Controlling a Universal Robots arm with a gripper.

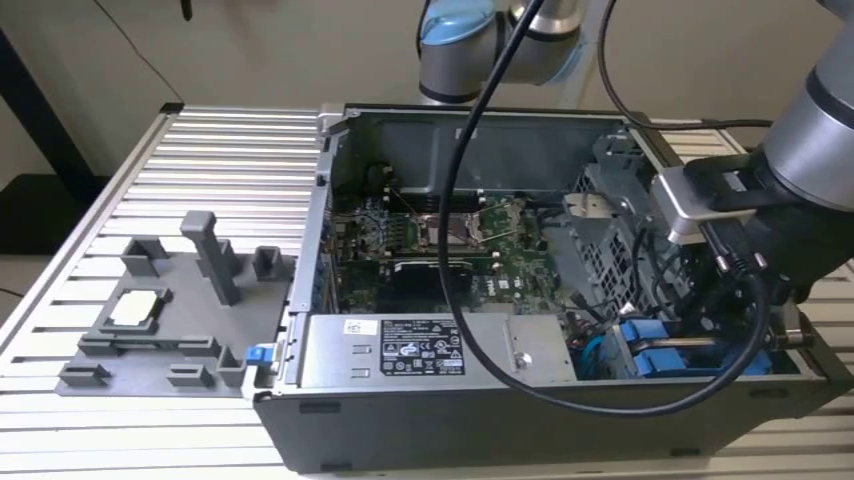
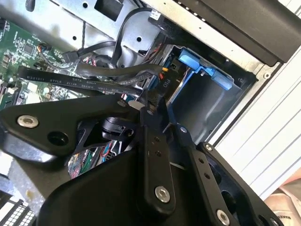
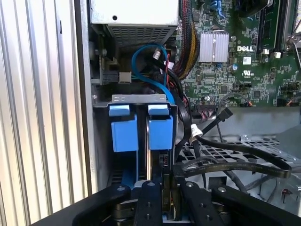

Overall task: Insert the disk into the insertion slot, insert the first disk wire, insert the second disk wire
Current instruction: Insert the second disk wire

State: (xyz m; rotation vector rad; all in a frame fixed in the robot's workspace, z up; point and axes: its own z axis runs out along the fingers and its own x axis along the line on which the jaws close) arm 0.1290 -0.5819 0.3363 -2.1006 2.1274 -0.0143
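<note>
Two blue-framed drives stand side by side in the grey drive cage, and their blue tabs (image 3: 160, 132) (image 3: 123, 132) face the first wrist view. I cannot tell which one is the disk. The same blue frames (image 1: 647, 340) show at the case's corner on the exterior view's right. The insertion slot (image 3: 138, 98) is the sheet-metal bay around them; its wall (image 2: 211, 108) and a blue frame end (image 2: 202, 70) appear in the second wrist view. My gripper (image 3: 167, 182) (image 2: 157, 101) reaches down into the cage beside the drives, shut on a black wire connector (image 2: 160, 87) with coloured leads.
The grey power-supply box (image 1: 427, 350) lies along the case's front wall, with a blue cable (image 3: 146, 66) looping behind it. Flat black cables (image 3: 235, 162) run beside the cage next to the motherboard (image 1: 441, 240). A grey fixture block (image 1: 160, 320) sits on the slatted table (image 1: 227, 140).
</note>
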